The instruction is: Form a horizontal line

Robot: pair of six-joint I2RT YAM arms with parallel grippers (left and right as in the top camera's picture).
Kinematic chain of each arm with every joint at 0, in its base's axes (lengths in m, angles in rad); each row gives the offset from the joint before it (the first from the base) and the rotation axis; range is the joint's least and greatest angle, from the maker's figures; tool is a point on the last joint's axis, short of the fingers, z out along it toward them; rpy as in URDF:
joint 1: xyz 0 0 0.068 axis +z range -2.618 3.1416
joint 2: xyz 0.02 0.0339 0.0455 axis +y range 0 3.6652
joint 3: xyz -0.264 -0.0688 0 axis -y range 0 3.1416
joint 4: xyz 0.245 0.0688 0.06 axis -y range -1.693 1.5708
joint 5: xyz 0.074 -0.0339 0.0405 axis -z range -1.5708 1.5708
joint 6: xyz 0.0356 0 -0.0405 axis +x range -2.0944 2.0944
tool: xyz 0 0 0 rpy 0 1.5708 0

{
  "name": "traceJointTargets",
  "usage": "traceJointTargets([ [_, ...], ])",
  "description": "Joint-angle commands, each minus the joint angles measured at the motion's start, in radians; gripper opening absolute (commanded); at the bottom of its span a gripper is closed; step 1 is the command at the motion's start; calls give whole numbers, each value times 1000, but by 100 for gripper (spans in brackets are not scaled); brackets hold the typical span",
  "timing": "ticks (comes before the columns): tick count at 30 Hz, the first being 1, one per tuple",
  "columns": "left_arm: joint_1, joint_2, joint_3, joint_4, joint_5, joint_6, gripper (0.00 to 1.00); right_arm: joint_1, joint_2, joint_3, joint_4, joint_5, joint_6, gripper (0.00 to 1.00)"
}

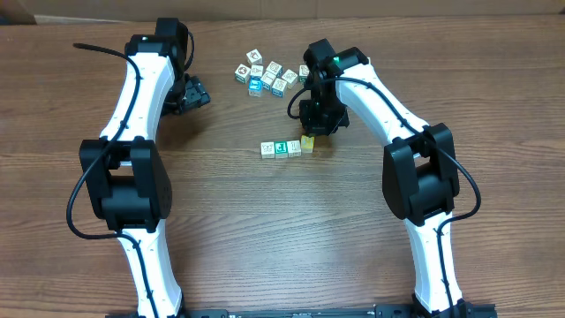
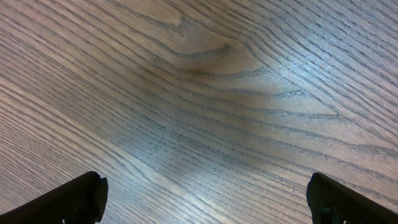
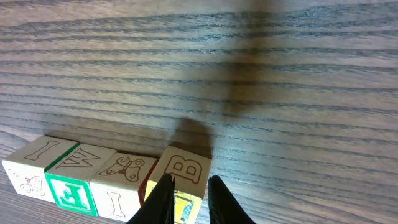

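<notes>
Where the row lies: the horizontal line (image 1: 287,147) sits near the middle of the tabletop (image 1: 494,88), a little toward its far edge, and runs left to right between the two arms.
Row make-up: four small cubes stand side by side, their top faces white, teal-green, white and yellow as seen from overhead.
Alignment: the first three cubes touch and share one straight edge. The yellow cube (image 1: 307,142) at the right end touches its neighbour but sits slightly toward the far edge and looks a little turned.
Right gripper (image 3: 189,186): the jaws are drawn in narrow just above the yellow cube, with nothing between them, directly over the right end of the row.
Left gripper (image 2: 208,199): the jaws are spread wide with nothing between them and only bare wood below. It sits toward the far-left part of the tabletop, well apart from the row.
Loose cluster (image 1: 269,75): several similar cubes lie in an irregular group close to the far edge, apart from the row.
Done, by judgement: all four cubes are in place and the row already reads as a line.
Left, by judgement: square the yellow cube with the other three and lift the right arm clear.
Risk, by judgement: a stray touch of the jaws could nudge the end cube out of line.
</notes>
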Motion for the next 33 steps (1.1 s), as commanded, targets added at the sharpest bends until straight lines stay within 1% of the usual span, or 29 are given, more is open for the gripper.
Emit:
traceJointTargets([
  [1, -2, -21, 21, -2, -10, 5, 100, 5, -39, 3, 8, -10, -2, 15],
  [18, -2, -21, 21, -2, -10, 5, 100, 5, -39, 3, 56, -10, -2, 15],
  [20, -2, -21, 21, -2, -10, 4, 100, 5, -39, 3, 54, -10, -2, 14],
  [23, -2, -21, 21, -2, -10, 4, 100, 10, -39, 3, 48, -10, -2, 7],
  [25, -2, -21, 21, -2, -10, 4, 100, 18, -39, 3, 52, -10, -2, 5],
  [33, -2, -21, 21, -2, -10, 5, 100, 33, -39, 3, 70, 29, -1, 4],
])
